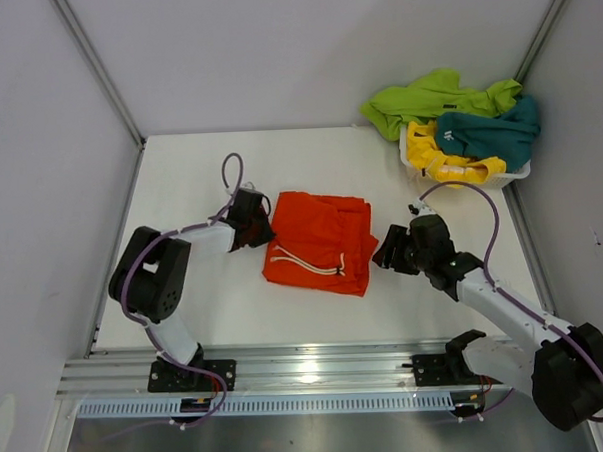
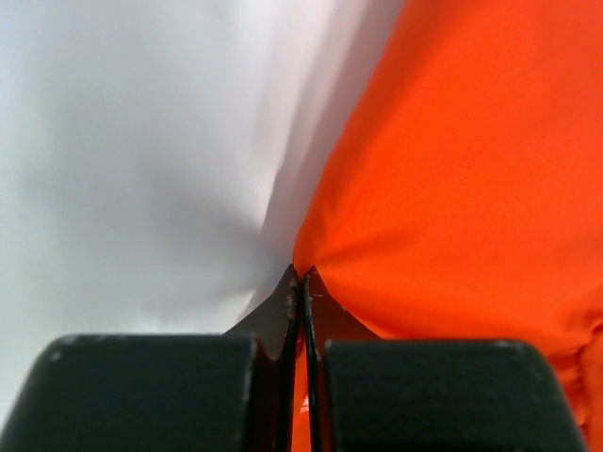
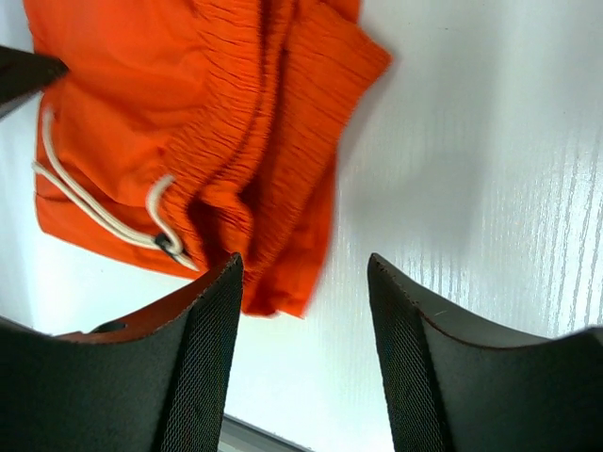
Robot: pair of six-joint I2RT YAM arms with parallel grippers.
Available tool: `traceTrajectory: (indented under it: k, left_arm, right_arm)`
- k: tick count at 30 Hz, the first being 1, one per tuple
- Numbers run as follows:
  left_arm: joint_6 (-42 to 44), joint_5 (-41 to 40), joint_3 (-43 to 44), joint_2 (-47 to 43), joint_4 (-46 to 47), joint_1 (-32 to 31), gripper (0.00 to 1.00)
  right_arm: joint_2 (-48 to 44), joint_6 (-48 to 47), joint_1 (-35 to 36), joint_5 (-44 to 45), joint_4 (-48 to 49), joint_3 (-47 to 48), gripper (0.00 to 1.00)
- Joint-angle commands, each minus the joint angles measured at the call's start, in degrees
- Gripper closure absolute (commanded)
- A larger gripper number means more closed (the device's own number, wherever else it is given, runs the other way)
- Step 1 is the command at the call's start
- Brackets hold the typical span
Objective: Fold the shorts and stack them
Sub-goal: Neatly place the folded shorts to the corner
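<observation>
Looking from the near edge, you have your left claw pinched shut on the left edge of the orange shorts, the fabric puckering right at the closed tips. Your right claw stands partway open with nothing between its fingers, low over the bare counter just beside the right edge of the same shorts; whether a finger touches the cloth you cannot tell. The orange shorts lie roughly folded in the middle of the counter, between the two claws, with the white drawstring trailing across their near part. Further back, in the far right corner, a white basket holds yellow shorts and teal shorts bunched together, the teal pair toward the right. Farthest of all, lime green shorts are draped over the basket's far rim and spill past it toward the back wall
</observation>
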Motion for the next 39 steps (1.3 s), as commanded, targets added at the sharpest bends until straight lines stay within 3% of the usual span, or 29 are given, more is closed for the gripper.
traceTrajectory:
  k: [1, 5, 8, 9, 11, 12, 15, 19, 22, 23, 24, 25, 26, 28, 29, 32, 35, 39]
  left_arm:
    - [-2.2, 3.2, 2.3, 1.1, 1.1, 8.4, 1.0]
    - [-4.8, 3.9, 3.1, -0.4, -1.1, 17.4, 1.0]
    - [-9.5, 1.9, -1.7, -3.1, 0.3, 25.0, 1.0]
    - [-12.9, 1.8, -8.4, -6.1, 1.2, 28.4, 1.0]
    - [-15.4, 1.2, -13.9, -10.4, 8.2, 28.7, 1.0]
    - [-17.5, 0.9, -22.1, -15.2, 9.9, 27.1, 1.0]
    - [-21.2, -3.1, -31.7, -24.9, 11.8, 21.5, 1.0]
    - [-23.3, -7.0, -36.1, -40.0, 4.9, 17.2, 1.0]
    - [-20.5, -6.9, -36.5, -47.8, 1.9, 14.9, 0.82]
    - [-19.4, -6.6, -36.0, -48.7, 0.4, 14.6, 0.71]
    - [-18.2, -6.7, -33.4, -49.2, -1.6, 14.2, 0.46]
    - [-17.5, -6.9, -32.4, -49.4, -5.9, 14.0, 0.36]
    - [-16.6, -7.5, -29.1, -49.0, -8.2, 14.0, 0.2]
    - [-15.2, -7.9, -26.9, -48.2, -14.6, 13.8, 0.11]
    - [-14.6, -8.5, -23.7, -46.8, -16.8, 13.6, 0.01]
    - [-10.2, -11.5, -19.1, -44.6, -23.2, 12.8, 0.01]
    - [0.9, -7.9, -14.9, -43.1, -19.2, 9.0, 0.01]
    - [8.1, -13.0, -6.4, -35.0, -21.8, -3.8, 0.01]
  right_arm:
    - [1.2, -1.4, -0.5, -1.1, 1.4, 3.2, 0.42]
    - [2.7, -1.6, -0.9, -2.0, 2.1, 3.6, 0.43]
    - [3.3, -1.6, -0.9, -2.3, 2.6, 3.6, 0.43]
    - [3.3, -1.5, -0.9, -2.4, 2.7, 3.5, 0.43]
    - [3.6, -1.2, -0.8, -2.5, 3.4, 3.3, 0.43]
    - [3.7, -1.2, -0.9, -2.8, 4.1, 3.1, 0.43]
    - [4.6, -0.5, -0.8, -3.7, 5.4, 3.1, 0.43]
    - [5.0, 0.1, -0.8, -4.2, 6.1, 2.9, 0.44]
    - [4.5, 0.3, -0.8, -4.4, 6.2, 2.5, 0.41]
    - [4.4, 0.3, -0.7, -4.4, 6.2, 2.4, 0.4]
    - [4.4, 0.3, -0.7, -4.5, 6.1, 2.4, 0.38]
    - [4.2, 0.3, -0.6, -4.6, 5.9, 2.5, 0.37]
    - [4.0, 0.3, -0.6, -4.6, 5.8, 2.4, 0.37]
    - [3.2, 0.3, -0.5, -4.4, 5.2, 2.2, 0.37]
    - [2.8, 0.3, -0.6, -4.3, 5.2, 2.0, 0.36]
    - [2.0, 0.2, -0.5, -4.1, 4.6, 2.0, 0.36]
    - [1.9, 0.1, -0.6, -4.2, 4.4, 2.0, 0.35]
    - [2.4, 0.0, -0.5, -4.9, 4.6, 2.2, 0.35]
